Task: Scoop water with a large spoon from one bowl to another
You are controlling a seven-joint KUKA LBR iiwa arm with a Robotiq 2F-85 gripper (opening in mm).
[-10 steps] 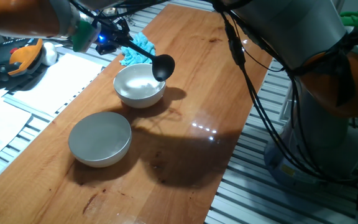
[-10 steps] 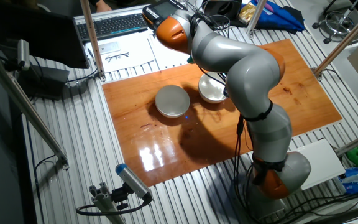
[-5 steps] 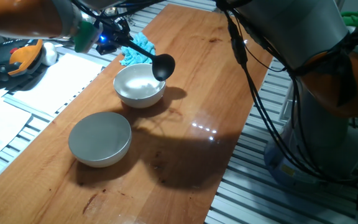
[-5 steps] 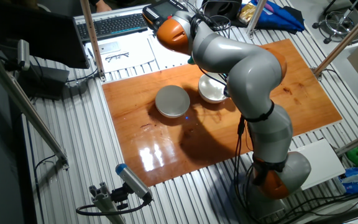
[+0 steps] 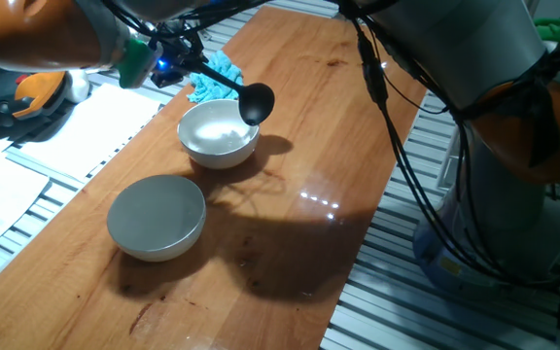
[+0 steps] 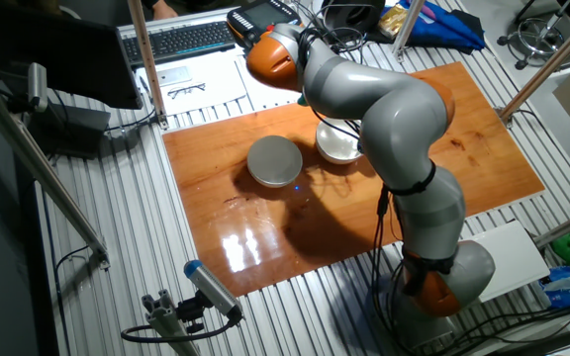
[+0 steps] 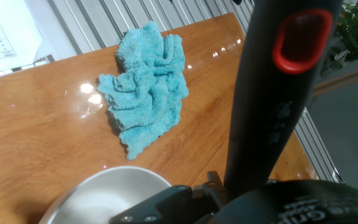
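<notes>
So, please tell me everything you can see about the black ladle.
The black ladle looks like glossy plastic, with a thin long handle and a round deep scoop. The hand view shows a red-rimmed hanging hole in the handle. The hand holds the handle's far end; its fingers are hidden. The scoop hangs over the right rim of the farther white bowl. Contact with the rim is unclear.

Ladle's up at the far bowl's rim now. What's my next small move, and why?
Probably carry the ladle sideways toward the nearer bowl, keeping the scoop level. The scoop hangs above the rim of the far bowl, out of it, and the nearer bowl sits close beside it on the table. Whether the scoop holds water cannot be seen, so move slowly.
</notes>
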